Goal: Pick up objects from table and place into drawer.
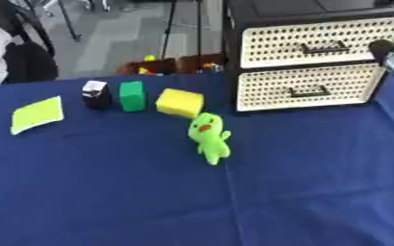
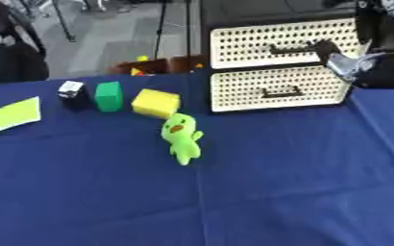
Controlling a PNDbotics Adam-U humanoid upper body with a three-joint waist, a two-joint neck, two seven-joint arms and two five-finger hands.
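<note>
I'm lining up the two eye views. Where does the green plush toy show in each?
Left eye view: green plush toy, just right of centre, in front of the yellow block.
Right eye view: same toy, just left of centre.
Shared landmark: the drawer cabinet, behind and to the toy's right in both.

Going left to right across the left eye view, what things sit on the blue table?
Yellow-green flat sheet → black and white small box → green block → yellow sponge block → green plush duck toy → black two-drawer cabinet with cream perforated fronts.

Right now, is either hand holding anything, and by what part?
Nothing is held as far as shows. The right hand is up by the right end of the top drawer, its fingers unclear. The left hand is out of view.
</note>
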